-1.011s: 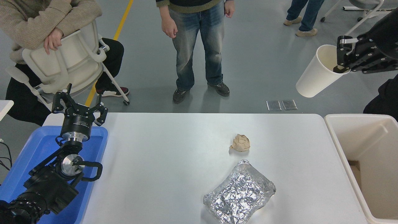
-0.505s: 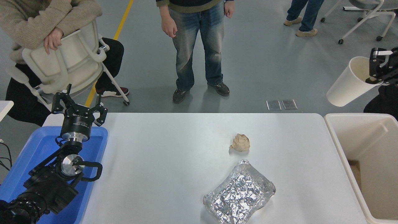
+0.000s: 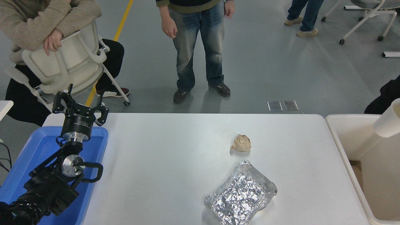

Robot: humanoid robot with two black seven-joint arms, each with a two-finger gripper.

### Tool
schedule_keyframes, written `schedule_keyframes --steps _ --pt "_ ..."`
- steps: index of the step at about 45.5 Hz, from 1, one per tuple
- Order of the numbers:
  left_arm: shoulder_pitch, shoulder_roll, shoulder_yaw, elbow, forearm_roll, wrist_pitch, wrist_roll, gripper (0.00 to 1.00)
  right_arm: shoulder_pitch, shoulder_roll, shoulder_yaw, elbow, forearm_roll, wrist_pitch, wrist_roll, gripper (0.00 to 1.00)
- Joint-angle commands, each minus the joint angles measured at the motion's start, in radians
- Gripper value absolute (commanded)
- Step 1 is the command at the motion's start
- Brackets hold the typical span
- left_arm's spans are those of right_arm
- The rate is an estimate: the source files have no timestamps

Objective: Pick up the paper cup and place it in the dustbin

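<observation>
The cup [image 3: 388, 122] shows at 3 o'clock, tilted over the dustbin [image 3: 343, 137]; its holder is out of frame, so the right pincer's state can't be told. Thin paper, light and crushable, best pinched at the rim. Left pincer [image 3: 80, 107] is parked, splayed, at 9 o'clock.

Cream-white tapered paper cup [image 3: 388, 121] hangs tilted at the right edge, above the off-white rectangular plastic dustbin [image 3: 347, 137]. On the white tabletop [image 3: 162, 162], a crumpled tan paper ball [image 3: 241, 143] sits near a crinkled foil tray [image 3: 241, 197]. Left gripper [image 3: 80, 107], fingers spread, parked over the blue plastic tray [image 3: 40, 147].
</observation>
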Motion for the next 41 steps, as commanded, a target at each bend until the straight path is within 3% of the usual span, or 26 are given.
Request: schedule_keyframes --steps 1,8,28,41 --pt "0.000 0.000 0.000 -0.001 0.000 0.000 0.000 0.99 -0.399 -0.004 0.236 -0.246 0.004 -0.114 0.000 0.00" --pt "0.000 0.000 0.000 -0.001 0.000 0.000 0.000 0.99 -0.580 0.052 0.393 -0.400 0.000 -0.127 0.000 0.00" --pt "0.000 0.000 0.000 0.001 0.000 0.000 0.000 0.99 -1.030 0.388 0.578 -0.970 0.001 -0.208 0.000 0.00" --pt "0.000 0.000 -0.002 -0.001 0.000 0.000 0.000 0.99 -1.108 0.448 0.574 -1.010 0.003 -0.364 -0.011 0.00"
